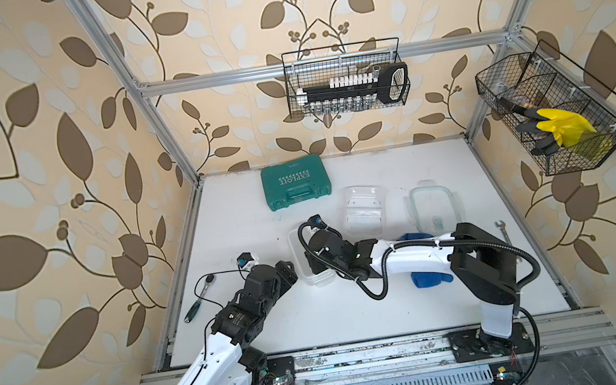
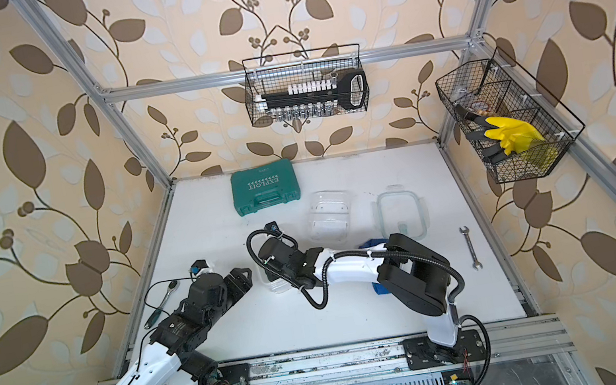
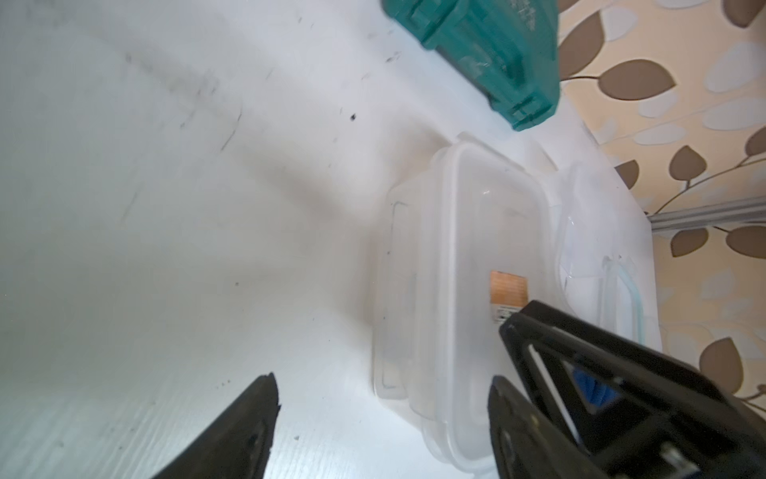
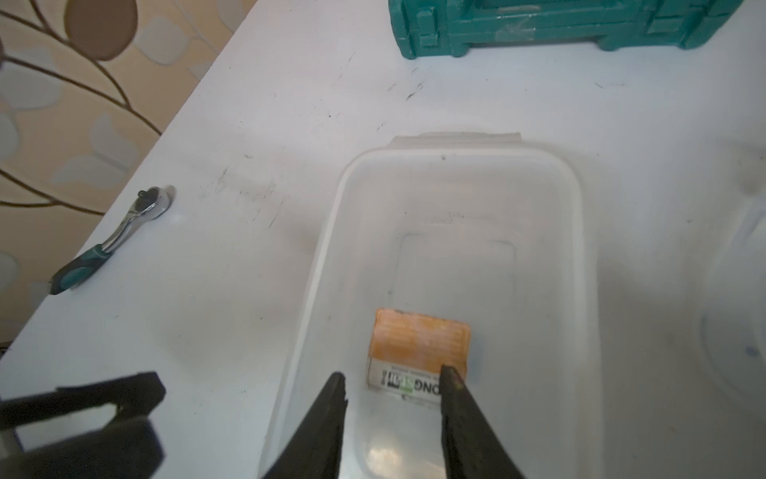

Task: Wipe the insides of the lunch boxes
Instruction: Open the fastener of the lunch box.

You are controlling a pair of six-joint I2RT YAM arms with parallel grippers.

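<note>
A white table (image 1: 358,311) inside a cell with leaf-patterned walls, two robot arms reaching over it. An open, clear lunch box (image 4: 452,257) sits near the middle of the table, an orange label showing through its base. The right gripper (image 4: 393,373) dips into this tub, its jaws parted and empty above the label. The left gripper (image 3: 381,377) hangs just beside the tub's outer side, jaws spread wide, holding nothing. A blue cloth (image 1: 429,279) lies on the table, partly under the right arm, apart from both grippers. Behind the tub lie another clear lunch box piece (image 1: 363,210), tub or lid I cannot tell, and a green-rimmed lid (image 1: 435,202). A teal case (image 1: 294,183) sits at the back.
</note>
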